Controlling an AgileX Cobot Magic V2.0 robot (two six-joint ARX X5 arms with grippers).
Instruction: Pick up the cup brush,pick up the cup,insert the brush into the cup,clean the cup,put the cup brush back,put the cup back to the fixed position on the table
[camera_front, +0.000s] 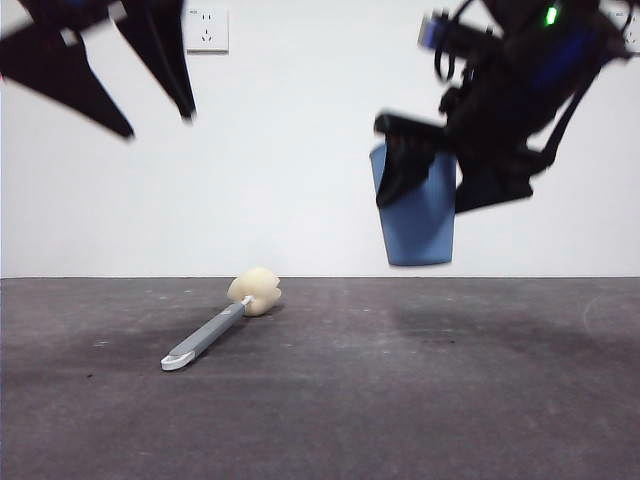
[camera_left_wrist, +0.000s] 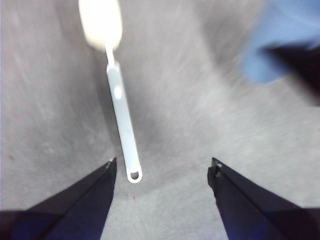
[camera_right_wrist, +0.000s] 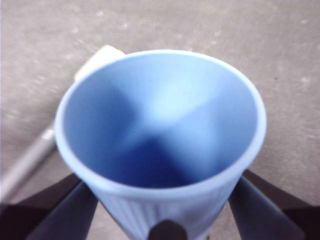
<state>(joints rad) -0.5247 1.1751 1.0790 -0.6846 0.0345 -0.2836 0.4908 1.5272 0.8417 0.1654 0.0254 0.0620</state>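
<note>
Lying below left claw (camera_left_wrist: 162, 167): cup brush (camera_left_wrist: 120, 107)

A plain white wall (camera_front: 300, 180) is filling the background, with a white socket (camera_front: 206, 29) sitting high on it near the top edge. The dark grey matte table (camera_front: 400, 400) is stretching up to the wall, showing faint scuffs and light specks.

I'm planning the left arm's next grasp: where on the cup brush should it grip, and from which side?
Grip the slim grey handle of the cup brush, roughly mid-length, coming straight down from above. It lies flat on the table, so only a top approach fits. Set the open left gripper across the handle, clear of the soft sponge head.
</note>
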